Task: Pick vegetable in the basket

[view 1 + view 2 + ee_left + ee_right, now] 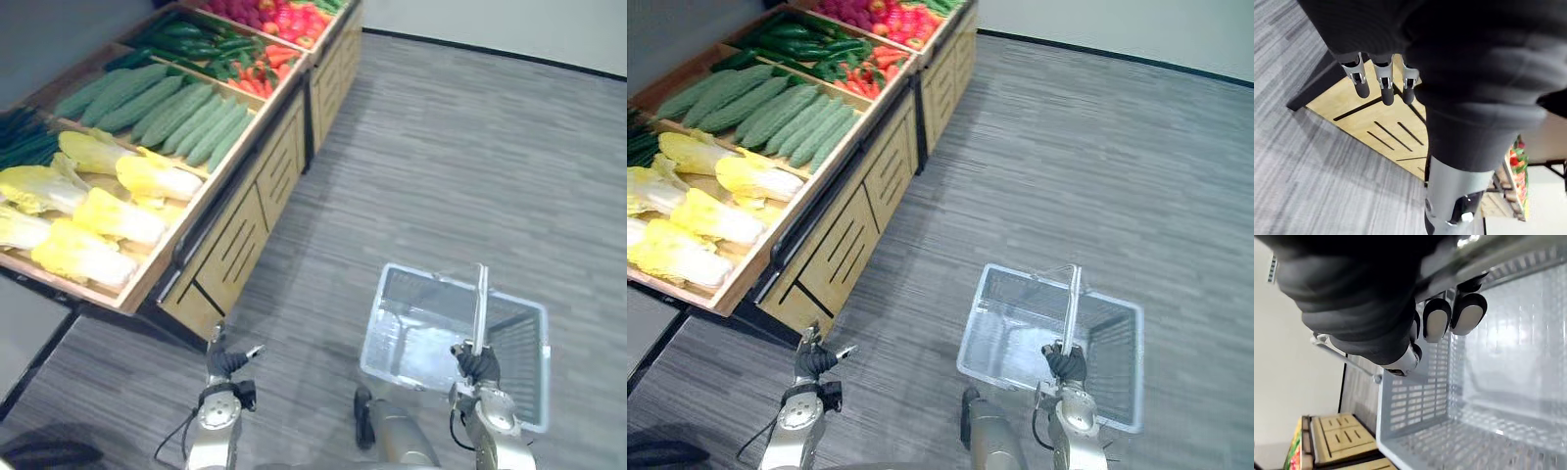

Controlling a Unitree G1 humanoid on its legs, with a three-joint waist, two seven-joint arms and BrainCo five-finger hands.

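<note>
Your right hand (477, 364) had its fingers curled round the handle (480, 304) of the pale grey mesh basket (375, 318), at the near right. Your left hand (225, 362) hung with straight fingers near the corner of the wooden stand (245, 240). The yellow cabbages (108, 217) lay in its near tray, at the left. The grey floor (460, 157) gave wide room at the far right.

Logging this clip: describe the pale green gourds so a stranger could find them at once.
Start at the wooden stand on the robot's left. The gourds fill the bin between the yellow cabbages, nearest the robot, and the dark green vegetables beyond. They alone are long, pale and bumpy.
</note>
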